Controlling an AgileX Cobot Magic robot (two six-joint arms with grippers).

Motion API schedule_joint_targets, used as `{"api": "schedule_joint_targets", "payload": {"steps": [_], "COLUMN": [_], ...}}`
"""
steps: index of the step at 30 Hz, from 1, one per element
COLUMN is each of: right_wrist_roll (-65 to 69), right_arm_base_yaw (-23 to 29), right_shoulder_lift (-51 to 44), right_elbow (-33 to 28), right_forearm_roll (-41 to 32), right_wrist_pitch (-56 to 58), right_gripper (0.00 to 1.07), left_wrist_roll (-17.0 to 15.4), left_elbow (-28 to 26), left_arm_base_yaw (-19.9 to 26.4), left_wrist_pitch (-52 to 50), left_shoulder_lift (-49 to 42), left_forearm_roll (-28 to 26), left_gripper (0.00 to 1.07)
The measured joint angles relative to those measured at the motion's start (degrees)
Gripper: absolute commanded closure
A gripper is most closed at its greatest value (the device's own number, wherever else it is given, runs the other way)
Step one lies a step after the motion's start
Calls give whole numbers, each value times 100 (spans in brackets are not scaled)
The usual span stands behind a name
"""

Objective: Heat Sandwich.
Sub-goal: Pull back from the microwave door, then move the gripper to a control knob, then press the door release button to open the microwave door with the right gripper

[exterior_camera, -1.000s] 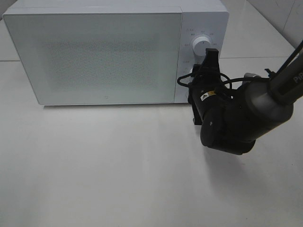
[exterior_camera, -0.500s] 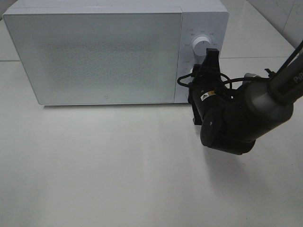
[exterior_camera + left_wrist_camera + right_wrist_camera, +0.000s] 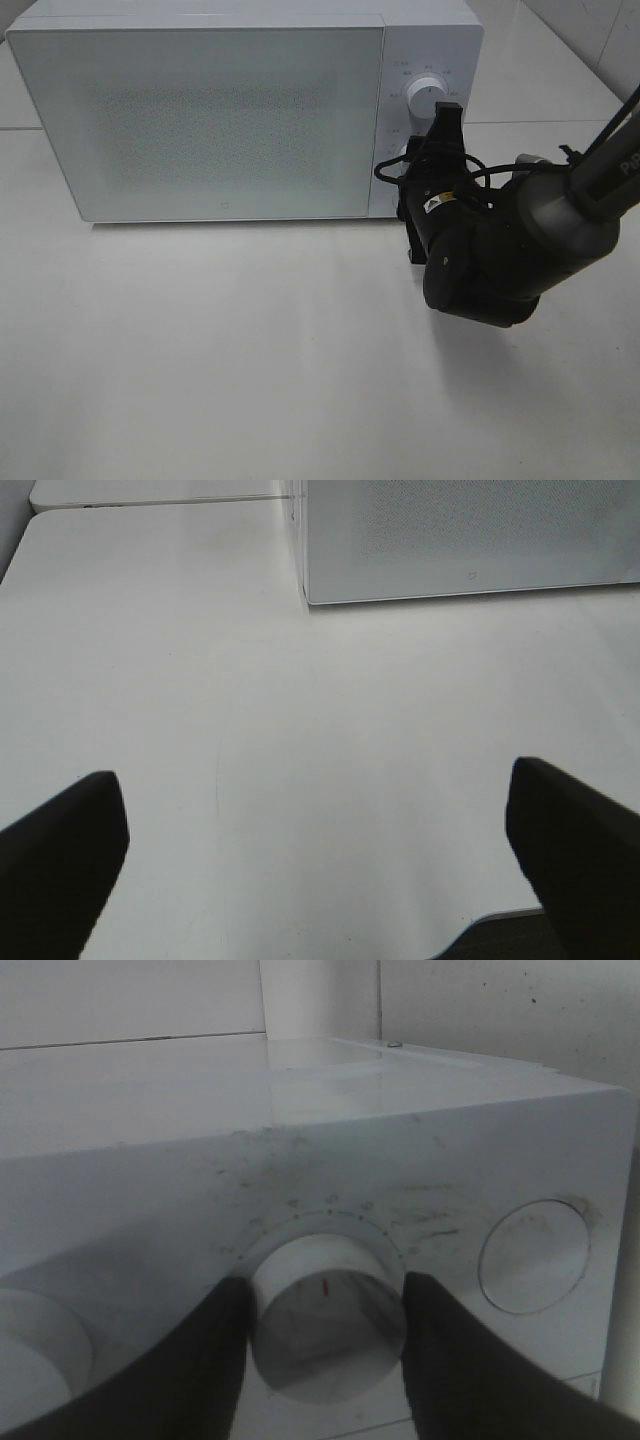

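The sandwich is out of view. The white microwave (image 3: pixel 230 120) stands at the back of the table with its door closed. My right gripper (image 3: pixel 434 138) reaches up to the control panel from the right. In the right wrist view its dark fingers (image 3: pixel 215 1360) lie against both sides of the lower white knob (image 3: pixel 325 1305), which carries a red mark. The upper knob (image 3: pixel 427 97) is free. My left gripper (image 3: pixel 320 865) hangs open over bare table in front of the microwave's corner (image 3: pixel 460 540), with nothing between its fingers. It does not show in the exterior high view.
A round button (image 3: pixel 533 1256) sits on the panel beside the gripped knob, and the other knob (image 3: pixel 35 1345) on its far side. The white table (image 3: pixel 220 350) spreads in front of the microwave. A tiled wall rises at the back right.
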State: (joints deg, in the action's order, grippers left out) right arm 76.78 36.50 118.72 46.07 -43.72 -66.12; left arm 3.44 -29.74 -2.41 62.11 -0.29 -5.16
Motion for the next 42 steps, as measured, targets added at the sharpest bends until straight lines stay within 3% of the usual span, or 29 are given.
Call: {"api": "schedule_joint_targets", "payload": {"steps": [8, 23, 38, 42], "right_wrist_roll": [-6, -6, -6, -773], "right_arm_base_yaw": [11, 6, -6, -6], "right_shoulder_lift": [0, -103, -1026, -1644], "right_elbow": [-11, -160, -1461, -1925], "right_forearm_roll": [-103, 252, 831, 1180], "right_wrist_pitch": [-6, -172, -241, 109], "right_gripper": [38, 37, 37, 31], "left_wrist_roll": [0, 0, 0, 0], "left_elbow": [0, 0, 0, 0], "left_arm_base_yaw": [0, 0, 0, 0], "left_wrist_pitch": [0, 0, 0, 0], "left_shoulder_lift": [0, 0, 0, 0], "left_forearm_roll": [0, 0, 0, 0], "left_gripper": [9, 9, 9, 9]}}
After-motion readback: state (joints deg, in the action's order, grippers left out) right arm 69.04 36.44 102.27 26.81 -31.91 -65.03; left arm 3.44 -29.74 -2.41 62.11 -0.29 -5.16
